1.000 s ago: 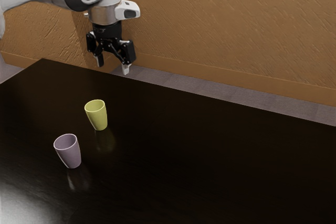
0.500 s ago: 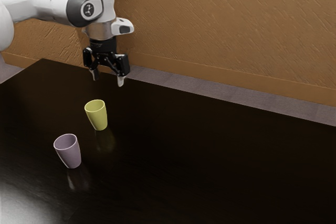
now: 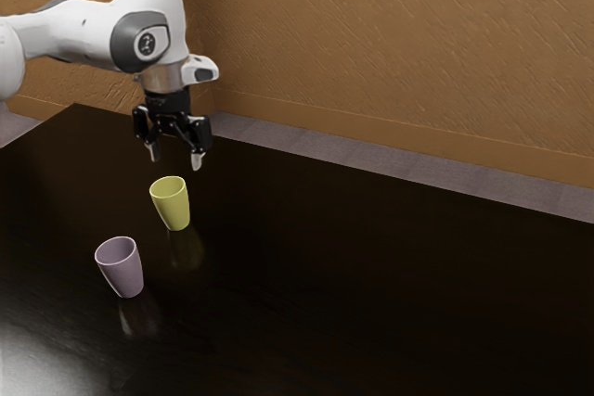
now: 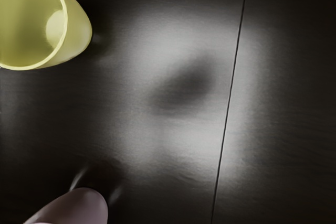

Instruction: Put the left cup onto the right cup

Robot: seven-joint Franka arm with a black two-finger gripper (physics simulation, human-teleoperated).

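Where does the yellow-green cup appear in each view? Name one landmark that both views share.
Exterior view: the yellow-green cup stands upright on the black table, just below the open gripper.
Wrist view: the yellow-green cup is seen from above, apart from the purple cup.
Shared landmark: the purple cup, its neighbour in both views.

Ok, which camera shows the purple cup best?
The exterior view: the purple cup stands upright and whole on the dark table. The wrist view catches a blurred part of the purple cup.
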